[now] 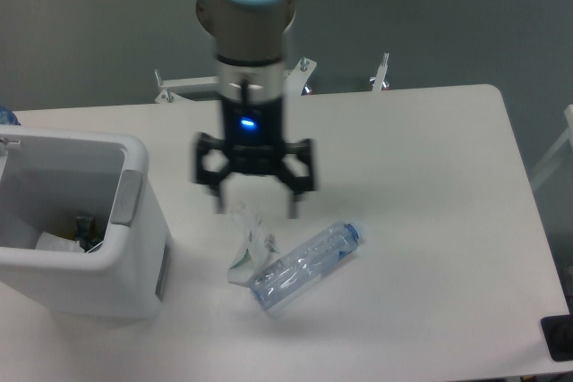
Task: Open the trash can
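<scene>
The white boxy trash can point(134, 257) stands at the table's left edge with its lid swung out of sight, so the inside shows some rubbish. Its grey push tab point(127, 199) sits on the right rim. My gripper point(256, 210) hangs open over the table, well to the right of the can and high above a crumpled wrapper point(247, 243). Nothing is between its fingers.
A clear plastic bottle point(306, 265) with a blue cap lies on its side in front of the gripper, next to the wrapper. The table's right edge runs near a dark object point(558, 337) at the lower right corner.
</scene>
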